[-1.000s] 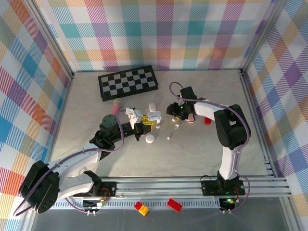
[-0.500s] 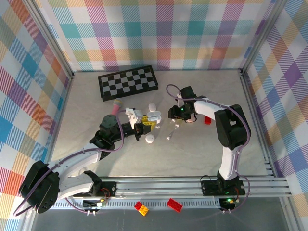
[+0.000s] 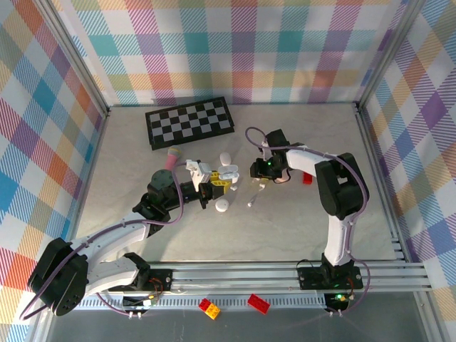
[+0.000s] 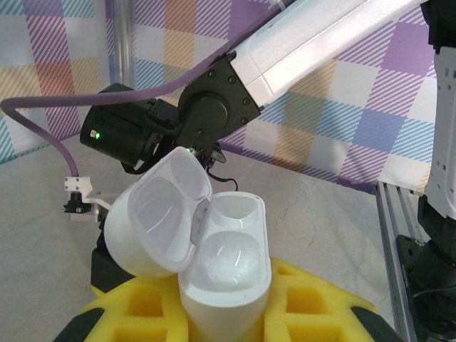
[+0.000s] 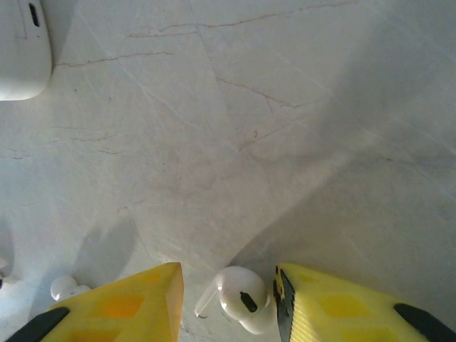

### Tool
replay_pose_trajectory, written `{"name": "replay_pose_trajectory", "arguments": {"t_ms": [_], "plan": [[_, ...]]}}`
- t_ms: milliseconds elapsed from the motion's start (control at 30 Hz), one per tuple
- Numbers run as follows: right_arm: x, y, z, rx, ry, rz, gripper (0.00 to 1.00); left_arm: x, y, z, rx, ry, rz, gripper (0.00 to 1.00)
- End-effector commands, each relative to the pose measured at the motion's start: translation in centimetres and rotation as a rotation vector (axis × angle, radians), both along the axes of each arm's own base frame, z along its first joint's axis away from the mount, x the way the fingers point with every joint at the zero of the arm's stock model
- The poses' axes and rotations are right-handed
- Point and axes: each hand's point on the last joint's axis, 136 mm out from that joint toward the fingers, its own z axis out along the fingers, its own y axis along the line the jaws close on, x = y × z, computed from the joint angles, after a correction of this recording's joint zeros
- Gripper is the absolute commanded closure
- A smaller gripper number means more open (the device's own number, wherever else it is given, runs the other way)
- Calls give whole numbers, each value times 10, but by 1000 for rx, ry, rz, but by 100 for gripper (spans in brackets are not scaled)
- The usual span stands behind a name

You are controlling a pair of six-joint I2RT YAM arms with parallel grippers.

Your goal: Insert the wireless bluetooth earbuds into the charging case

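My left gripper point(image 4: 228, 317) is shut on the white charging case point(image 4: 226, 267), which it holds upright above the table with the lid flipped open to the left and both wells showing. In the top view the case point(image 3: 228, 172) sits at the left gripper's point(image 3: 216, 184) tip. My right gripper point(image 5: 228, 303) is down at the table with a white earbud point(image 5: 241, 298) lying between its yellow fingers point(image 5: 132, 303). The earbud touches the right finger, and a gap remains on the left side. A second earbud point(image 5: 64, 287) lies just left of the fingers.
A shut white case point(image 3: 223, 206) and a loose earbud point(image 3: 251, 204) lie in front of the grippers. A pink toy microphone point(image 3: 172, 155) and a chessboard point(image 3: 189, 121) are at the back left. A red brick point(image 3: 306, 178) lies beside the right arm.
The right gripper has shifted slightly left and down onto the earbud, and its jaws have narrowed around it. The left arm has held still with the open case.
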Motion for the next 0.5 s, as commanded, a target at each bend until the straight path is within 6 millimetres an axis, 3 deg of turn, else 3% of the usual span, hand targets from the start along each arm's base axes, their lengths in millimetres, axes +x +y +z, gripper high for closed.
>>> {"name": "replay_pose_trajectory", "arguments": {"t_ms": [0,467], "plan": [[-1,5,-1,23,13,11,62,-4,2,12,-20,-39,-19,96],[-7,1,-2,13,9,27,77,-1,0,10,-16,-38,-23,96]]}}
